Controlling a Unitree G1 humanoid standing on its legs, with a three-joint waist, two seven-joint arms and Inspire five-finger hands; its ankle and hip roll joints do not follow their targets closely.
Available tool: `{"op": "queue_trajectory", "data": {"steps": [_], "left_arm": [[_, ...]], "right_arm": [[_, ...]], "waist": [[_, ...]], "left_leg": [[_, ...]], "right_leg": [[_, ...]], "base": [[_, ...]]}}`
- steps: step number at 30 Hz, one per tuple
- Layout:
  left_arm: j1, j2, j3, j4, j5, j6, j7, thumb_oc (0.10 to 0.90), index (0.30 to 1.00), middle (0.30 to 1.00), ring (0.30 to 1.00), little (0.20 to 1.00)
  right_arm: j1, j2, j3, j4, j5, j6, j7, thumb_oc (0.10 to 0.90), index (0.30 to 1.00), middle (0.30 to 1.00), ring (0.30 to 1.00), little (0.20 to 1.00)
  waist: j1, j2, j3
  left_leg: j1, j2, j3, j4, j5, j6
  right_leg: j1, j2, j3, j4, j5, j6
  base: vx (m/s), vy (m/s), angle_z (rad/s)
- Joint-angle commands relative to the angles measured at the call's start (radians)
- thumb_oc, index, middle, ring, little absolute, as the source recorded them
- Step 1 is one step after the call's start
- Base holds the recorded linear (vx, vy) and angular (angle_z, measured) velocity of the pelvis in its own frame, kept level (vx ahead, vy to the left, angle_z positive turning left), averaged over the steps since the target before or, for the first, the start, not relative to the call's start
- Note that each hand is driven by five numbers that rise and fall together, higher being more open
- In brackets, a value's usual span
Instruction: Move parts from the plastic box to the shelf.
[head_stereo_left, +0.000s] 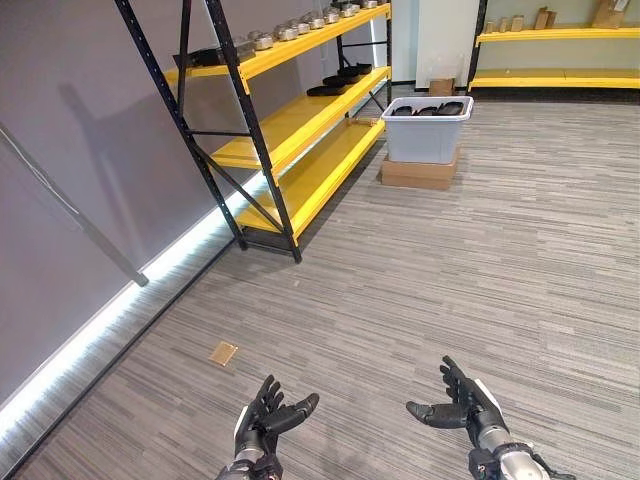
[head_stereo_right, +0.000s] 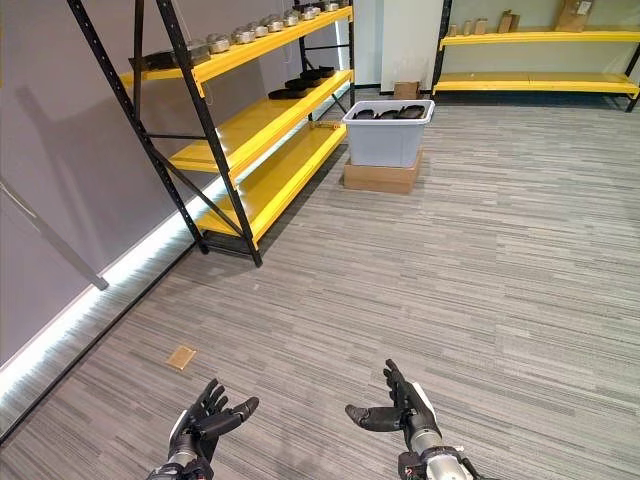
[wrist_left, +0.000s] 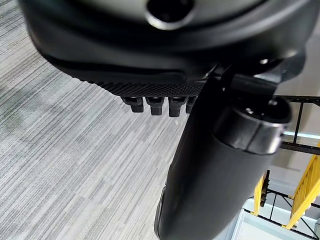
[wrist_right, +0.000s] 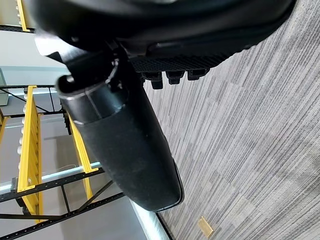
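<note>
Both hands hang low, empty, fingers loosely spread: left hand (head_stereo_left: 268, 415), right hand (head_stereo_left: 468, 402). The plastic box (head_stereo_left: 425, 128) of parts lies far ahead, slightly nearer the right hand, with the shelf (head_stereo_left: 290, 120) ahead-left.

- One pale grey plastic box (head_stereo_left: 427, 130) holding dark parts.
- One flat brown cardboard base (head_stereo_left: 419, 172) under that box.
- Two black-framed shelving racks with yellow shelves: a near rack (head_stereo_left: 290, 120) with three yellow levels, and a far rack (head_stereo_left: 558, 55) with two levels in sight.
- One small tan square piece (head_stereo_left: 223, 353) lying on the grey striped carpet floor (head_stereo_left: 480, 280).
- Two dark robot hands: left hand (head_stereo_left: 262, 418), right hand (head_stereo_left: 462, 402).
</note>
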Motion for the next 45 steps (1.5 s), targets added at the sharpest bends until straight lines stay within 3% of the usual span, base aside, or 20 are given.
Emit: {"op": "queue_trajectory", "data": {"steps": [1,34,39,40,43,44,45], "left_arm": [[-0.064,0.058,0.018,-0.071,0.030,-0.069,-0.034,0.900,1.000,1.000,1.000,1.000],[-0.077,0.080,0.032,-0.078,0.010,-0.067,-0.036,0.900,1.000,1.000,1.000,1.000],[-0.085,0.107,0.041,-0.099,0.001,-0.071,-0.033,0.900,1.000,1.000,1.000,1.000],[-0.088,0.119,0.048,-0.106,-0.005,-0.073,-0.030,0.900,1.000,1.000,1.000,1.000],[-0.089,0.127,0.051,-0.103,-0.007,-0.076,-0.023,0.900,1.000,1.000,1.000,1.000],[-0.085,0.131,0.048,-0.112,-0.013,-0.077,-0.022,0.900,1.000,1.000,1.000,1.000],[-0.085,0.131,0.048,-0.112,-0.013,-0.077,-0.022,0.900,1.000,1.000,1.000,1.000]], "right_arm": [[-0.110,0.013,-0.006,-0.056,-0.023,-0.088,0.005,0.900,1.000,1.000,1.000,1.000],[-0.137,0.048,-0.008,-0.037,0.004,-0.091,-0.011,0.900,1.000,1.000,1.000,1.000],[-0.156,0.069,-0.001,-0.032,0.033,-0.087,-0.004,0.900,1.000,1.000,1.000,1.000],[-0.169,0.070,0.003,-0.034,0.033,-0.085,-0.002,0.900,1.000,1.000,1.000,1.000],[-0.173,0.076,0.004,-0.034,0.034,-0.085,-0.001,0.900,1.000,1.000,1.000,1.000],[-0.169,0.084,0.005,-0.032,0.031,-0.084,0.003,0.900,1.000,1.000,1.000,1.000],[-0.169,0.084,0.004,-0.032,0.031,-0.084,0.003,0.900,1.000,1.000,1.000,1.000]], "waist": [[0.009,-0.070,-0.011],[0.024,-0.089,0.007],[0.030,-0.093,0.022],[0.033,-0.088,0.033],[0.029,-0.081,0.049],[0.024,-0.079,0.069],[0.024,-0.081,0.069]], "left_leg": [[0.012,0.006,-0.006,-0.069,0.055,-0.079],[0.015,0.009,0.006,-0.069,0.036,-0.064],[0.033,-0.016,-0.004,-0.067,-0.004,-0.023],[0.041,-0.033,-0.011,-0.065,-0.022,0.000],[0.050,-0.055,-0.025,-0.062,-0.042,0.027],[0.059,-0.080,-0.040,-0.051,-0.064,0.051],[0.058,-0.083,-0.040,-0.050,-0.065,0.052]], "right_leg": [[0.242,0.064,-0.064,-0.348,0.129,0.045],[0.227,0.069,-0.052,-0.313,0.110,0.046],[0.188,0.021,-0.049,-0.184,0.088,0.065],[0.148,-0.017,-0.035,-0.095,0.090,0.083],[0.102,-0.056,-0.012,0.013,0.095,0.102],[0.056,-0.096,0.020,0.135,0.128,0.133],[0.053,-0.101,0.023,0.141,0.126,0.135]], "base": [[0.00,0.000,0.00],[0.01,0.009,-0.01],[0.07,0.124,0.02],[0.03,0.126,0.03],[0.04,0.210,0.03],[0.05,0.213,0.09],[-0.01,0.207,0.10]]}}
